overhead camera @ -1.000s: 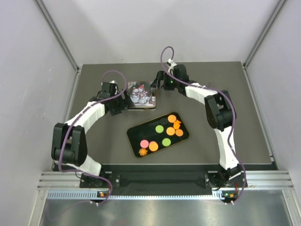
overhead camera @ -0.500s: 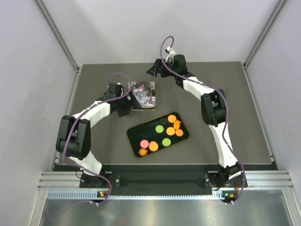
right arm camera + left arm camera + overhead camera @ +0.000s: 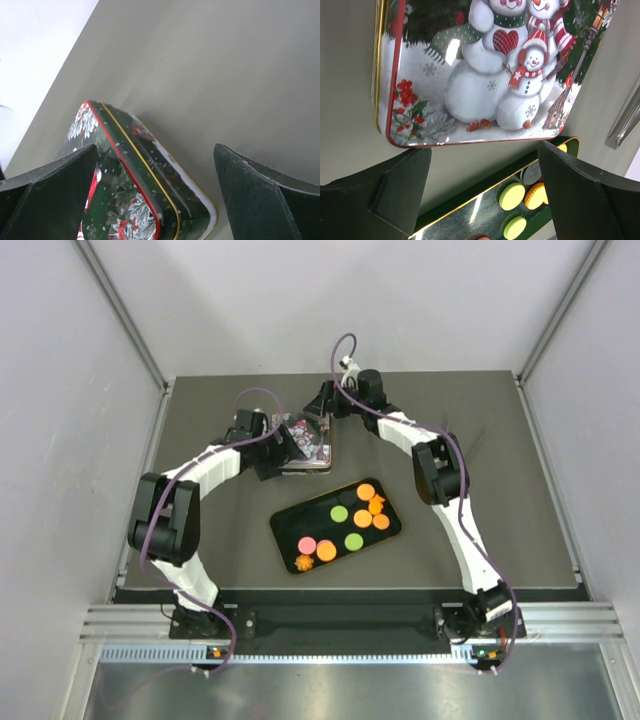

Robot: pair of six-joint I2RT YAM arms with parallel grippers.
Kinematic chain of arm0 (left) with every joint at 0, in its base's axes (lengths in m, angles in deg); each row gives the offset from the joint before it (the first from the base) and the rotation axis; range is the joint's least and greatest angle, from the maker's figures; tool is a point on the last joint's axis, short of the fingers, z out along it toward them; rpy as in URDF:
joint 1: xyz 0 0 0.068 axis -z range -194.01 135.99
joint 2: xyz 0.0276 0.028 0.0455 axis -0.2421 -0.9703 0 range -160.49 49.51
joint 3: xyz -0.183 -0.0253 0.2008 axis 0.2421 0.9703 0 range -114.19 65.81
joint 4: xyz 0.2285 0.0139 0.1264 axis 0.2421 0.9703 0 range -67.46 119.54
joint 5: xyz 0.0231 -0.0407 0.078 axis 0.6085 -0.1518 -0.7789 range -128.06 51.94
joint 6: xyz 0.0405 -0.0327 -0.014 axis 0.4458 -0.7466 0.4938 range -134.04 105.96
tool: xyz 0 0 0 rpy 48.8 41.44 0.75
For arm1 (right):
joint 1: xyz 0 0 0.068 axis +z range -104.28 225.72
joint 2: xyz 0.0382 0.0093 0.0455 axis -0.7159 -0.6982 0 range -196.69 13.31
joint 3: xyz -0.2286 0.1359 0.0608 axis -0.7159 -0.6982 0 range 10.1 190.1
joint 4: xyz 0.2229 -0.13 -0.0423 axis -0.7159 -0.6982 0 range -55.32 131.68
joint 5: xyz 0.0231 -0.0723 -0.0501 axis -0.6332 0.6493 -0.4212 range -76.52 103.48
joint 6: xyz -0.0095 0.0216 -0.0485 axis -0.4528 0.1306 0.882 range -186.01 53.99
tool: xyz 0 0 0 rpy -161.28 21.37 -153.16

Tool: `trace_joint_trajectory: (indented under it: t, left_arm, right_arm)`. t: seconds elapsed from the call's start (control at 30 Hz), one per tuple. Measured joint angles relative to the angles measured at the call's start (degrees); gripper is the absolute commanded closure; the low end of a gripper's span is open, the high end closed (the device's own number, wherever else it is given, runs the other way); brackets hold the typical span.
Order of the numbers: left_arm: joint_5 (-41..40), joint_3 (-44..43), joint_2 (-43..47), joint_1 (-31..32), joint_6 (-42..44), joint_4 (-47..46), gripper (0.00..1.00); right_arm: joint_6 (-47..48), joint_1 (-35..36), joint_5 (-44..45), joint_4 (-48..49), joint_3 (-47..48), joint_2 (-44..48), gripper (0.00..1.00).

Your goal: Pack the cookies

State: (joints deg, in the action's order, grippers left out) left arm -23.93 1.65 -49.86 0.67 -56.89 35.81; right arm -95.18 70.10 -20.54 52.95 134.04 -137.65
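The cookies [image 3: 362, 518], orange, green and pink rounds, lie in a dark open tray at mid table. Behind it lies the snowman-printed tin, its lid [image 3: 312, 448] on. My left gripper [image 3: 283, 447] hangs open over the lid's left side with nothing between its jaws. The left wrist view shows the lid [image 3: 480, 75] beyond the fingers [image 3: 375, 195], with green and orange cookies [image 3: 512, 196] in the tray below. My right gripper [image 3: 324, 406] is open at the lid's far edge. In the right wrist view the lid's green rim [image 3: 135, 190] sits between the open fingertips [image 3: 265, 200].
The grey table [image 3: 500, 460] is walled by white panels on three sides. Both forearms arch over the back half of the table, purple cables looping above them. The arm bases stand on a metal rail [image 3: 340, 625] at the near edge.
My left gripper has moved right, onto the lid's left side. My right gripper has swung left and come down at the lid's far edge. The tray and cookies have not moved.
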Motion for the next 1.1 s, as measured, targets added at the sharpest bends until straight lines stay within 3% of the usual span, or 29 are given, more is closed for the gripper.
trace_joint_trajectory:
  t: [0.33,0.83,1.1]
  left_arm:
    - [-0.1,-2.7,-3.4,0.0,-0.6,0.0,0.10]
    - [-3.6,-8.6,-6.8,-0.9,0.8,4.8,0.11]
    - [-4.1,-9.9,-7.5,-1.0,2.5,5.8,0.11]
  right_arm:
    - [-0.7,0.2,-5.4,1.3,-1.6,-0.2,0.00]
    - [-1.8,-0.2,-5.8,9.3,-24.3,10.7,0.03]
    - [-3.8,-0.2,-3.8,11.9,-30.7,14.1,0.11]
